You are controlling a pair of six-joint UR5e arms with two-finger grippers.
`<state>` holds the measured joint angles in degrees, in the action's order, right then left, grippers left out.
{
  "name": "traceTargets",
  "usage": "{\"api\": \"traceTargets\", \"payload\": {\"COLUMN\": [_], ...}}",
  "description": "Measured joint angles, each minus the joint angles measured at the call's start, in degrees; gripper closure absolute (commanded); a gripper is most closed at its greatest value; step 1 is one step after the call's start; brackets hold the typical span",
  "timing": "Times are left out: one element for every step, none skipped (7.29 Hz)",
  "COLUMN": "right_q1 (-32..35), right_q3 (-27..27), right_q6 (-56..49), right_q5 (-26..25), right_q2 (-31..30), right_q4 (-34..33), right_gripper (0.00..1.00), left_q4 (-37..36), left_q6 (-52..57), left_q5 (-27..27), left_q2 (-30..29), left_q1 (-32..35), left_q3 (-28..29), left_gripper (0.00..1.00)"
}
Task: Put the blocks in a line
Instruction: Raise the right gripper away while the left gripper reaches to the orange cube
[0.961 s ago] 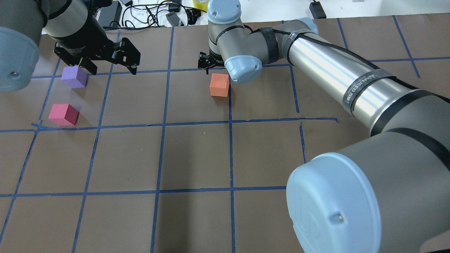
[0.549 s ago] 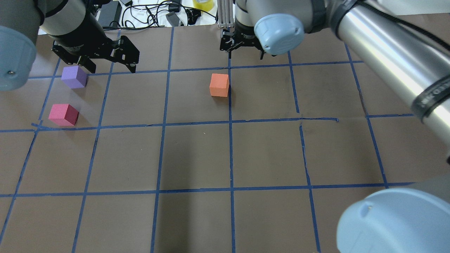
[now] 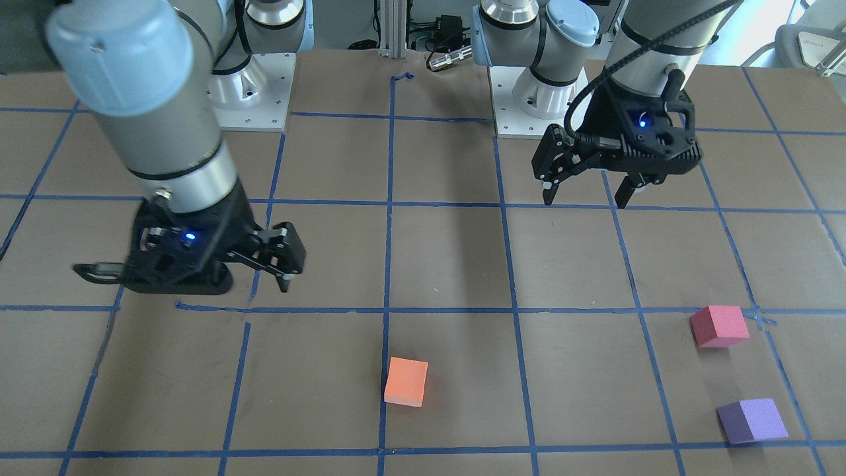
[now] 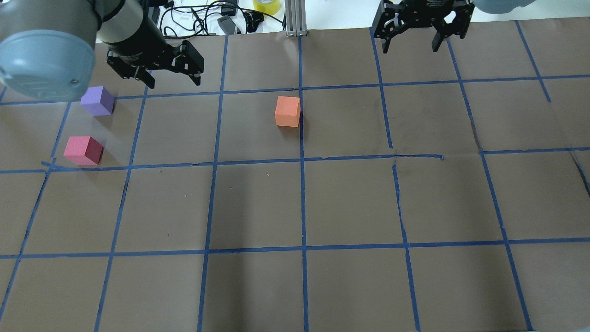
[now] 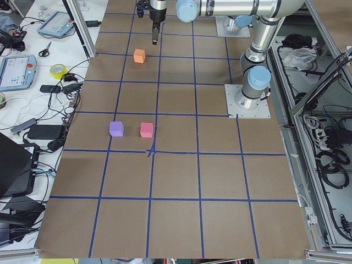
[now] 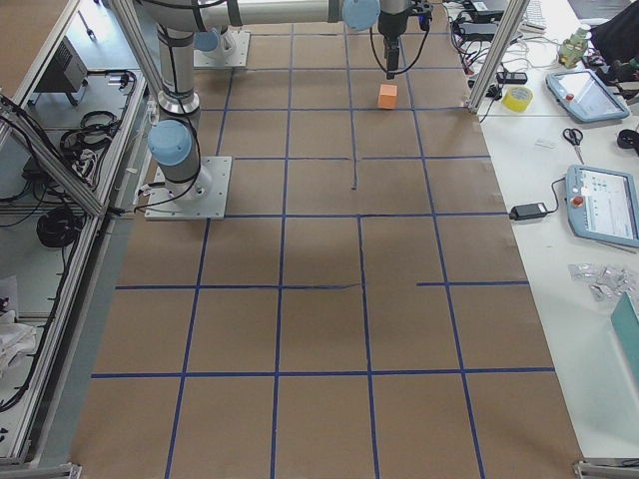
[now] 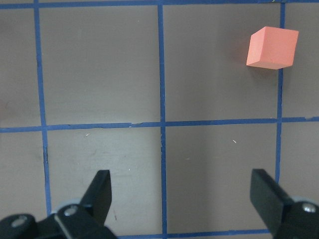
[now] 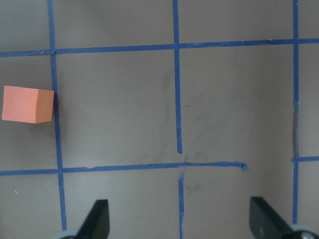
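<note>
I have both arms hanging above the far side of the table [image 4: 258, 207], fingers pointing down. The left gripper [image 4: 174, 82] and the right gripper [image 4: 410, 45] each have their jaws spread wide with nothing between them, ready, I think, to drop onto a cube. Each wrist camera has the orange block [image 4: 287, 110] in sight; it sits mid-table, just beside a blue tape line [image 4: 302, 184]. The purple block [image 4: 97, 100] and pink-red block [image 4: 83, 150] lie near each other on my left, well apart from the orange one. No line yet, as I judge it. The left gripper hovers near the purple cube – but the orange one is my likely first pick.
</note>
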<state>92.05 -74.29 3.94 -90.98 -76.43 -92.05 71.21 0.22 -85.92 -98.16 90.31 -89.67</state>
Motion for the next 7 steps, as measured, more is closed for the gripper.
{"api": "traceTargets", "payload": {"right_q1": [-0.56, -1.01, -1.21, -1.16, -1.07, -1.00, -0.98], "right_q3": [-0.21, -0.48, -0.61, -0.73, -1.27, -2.70, -4.88], "right_q6": [-0.26, -0.11, -0.06, -0.08, -0.13, -0.12, -0.07], "right_q5": [-0.02, 0.31, 0.57, 0.56, 0.56, 0.40, 0.22], "right_q2": [-1.07, -1.62, -2.05, -2.89, -4.04, -5.40, -7.15], "right_q4": [1.72, 2.16, 2.32, 2.67, 2.98, 3.07, 2.95], "right_gripper": [0.00, 0.00, 0.00, 0.00, 0.00, 0.00, 0.00], "left_q4": [-5.22, -9.69, -12.42, -13.98, -15.45, -17.94, -20.26], "left_q6": [-0.46, -0.63, -0.67, -1.07, -1.61, -1.91, -2.31], "left_q5": [1.63, 3.17, 4.13, 4.62, 4.83, 4.92, 4.88], "left_q2": [-3.93, -8.10, -12.13, -16.10, -19.99, -23.62, -26.55], "left_q1": [1.10, 2.28, 3.85, 5.69, 7.08, 8.24, 9.43], "left_q3": [0.30, 1.17, 2.76, 4.68, 6.23, 7.19, 8.04], "left_gripper": [0.00, 0.00, 0.00, 0.00, 0.00, 0.00, 0.00]}}
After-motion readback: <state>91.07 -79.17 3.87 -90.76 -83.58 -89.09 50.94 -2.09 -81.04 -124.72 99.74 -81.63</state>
